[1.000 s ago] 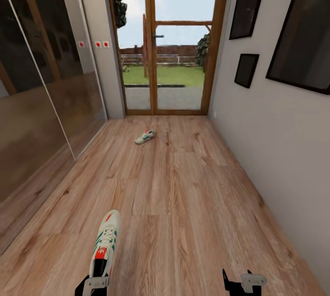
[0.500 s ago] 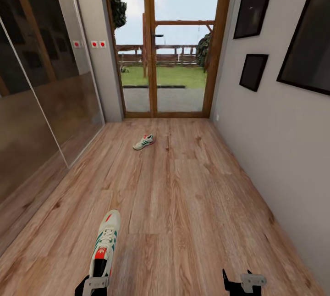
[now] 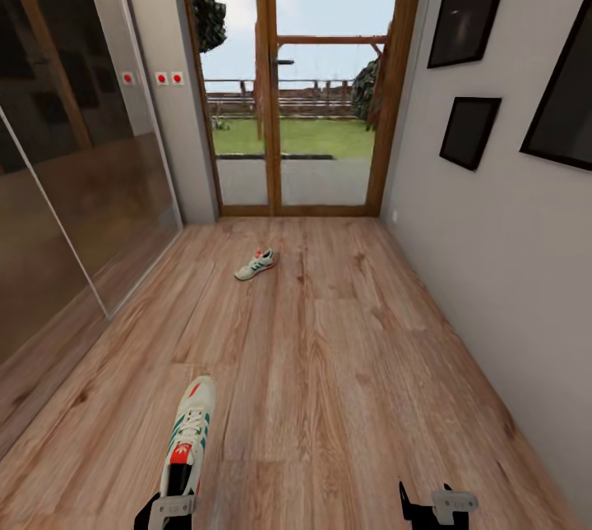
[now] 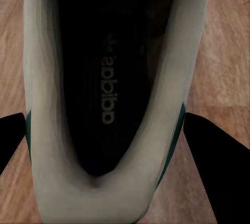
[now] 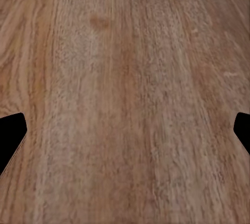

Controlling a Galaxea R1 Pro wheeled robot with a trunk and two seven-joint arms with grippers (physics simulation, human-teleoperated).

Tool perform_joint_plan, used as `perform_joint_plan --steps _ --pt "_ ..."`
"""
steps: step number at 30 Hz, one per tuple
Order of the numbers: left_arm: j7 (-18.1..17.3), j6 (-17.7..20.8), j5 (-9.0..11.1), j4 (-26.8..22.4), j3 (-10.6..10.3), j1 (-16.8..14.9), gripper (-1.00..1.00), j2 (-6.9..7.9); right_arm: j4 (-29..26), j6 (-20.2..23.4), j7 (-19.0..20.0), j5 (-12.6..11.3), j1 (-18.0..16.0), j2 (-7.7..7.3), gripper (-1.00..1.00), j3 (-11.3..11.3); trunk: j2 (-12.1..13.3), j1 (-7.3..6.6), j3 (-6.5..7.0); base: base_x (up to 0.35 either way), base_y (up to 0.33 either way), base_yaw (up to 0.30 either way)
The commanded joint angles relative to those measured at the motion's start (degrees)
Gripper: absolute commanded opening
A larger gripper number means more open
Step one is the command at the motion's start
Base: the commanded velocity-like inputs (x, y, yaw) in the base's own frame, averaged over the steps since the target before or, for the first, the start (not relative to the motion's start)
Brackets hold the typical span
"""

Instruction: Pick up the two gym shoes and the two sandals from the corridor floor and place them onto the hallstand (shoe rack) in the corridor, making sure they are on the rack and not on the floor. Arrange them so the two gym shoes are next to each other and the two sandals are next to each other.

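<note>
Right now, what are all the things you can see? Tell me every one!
held shoe: 1, white with green stripes and a red tongue, in the left gripper, toe pointing ahead.
far shoe: 1, same colours, on the floor near the door.
floor: 1, brown wood planks, under everything.
glass door: 1, wooden frame, at the end of the corridor, with grass and a fence outside.
pictures: 3, dark with black frames, on the right wall.
glossy panels: brown, along the left wall.
red switches: 2, on the wall left of the door.
left gripper: 1, black, around the held shoe's heel.
right gripper: 1, black, open, nothing in it.
</note>
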Motion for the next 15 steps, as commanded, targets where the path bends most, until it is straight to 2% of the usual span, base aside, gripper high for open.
perform_joint_plan --steps 1,15 --pt "-0.2 -0.2 -0.1 0.0 0.2 0.0 -1.00 -0.02 0.1 -0.2 -0.1 0.6 0.0 0.00 1.00 -0.4 0.0 0.02 -0.05 0.340 0.000 0.000" --pt "-0.2 -0.2 -0.2 0.0 0.2 0.0 -1.00 -0.02 0.0 -0.2 -0.1 0.6 0.0 0.00 1.00 -0.4 0.0 0.02 -0.05 0.340 0.000 0.000"
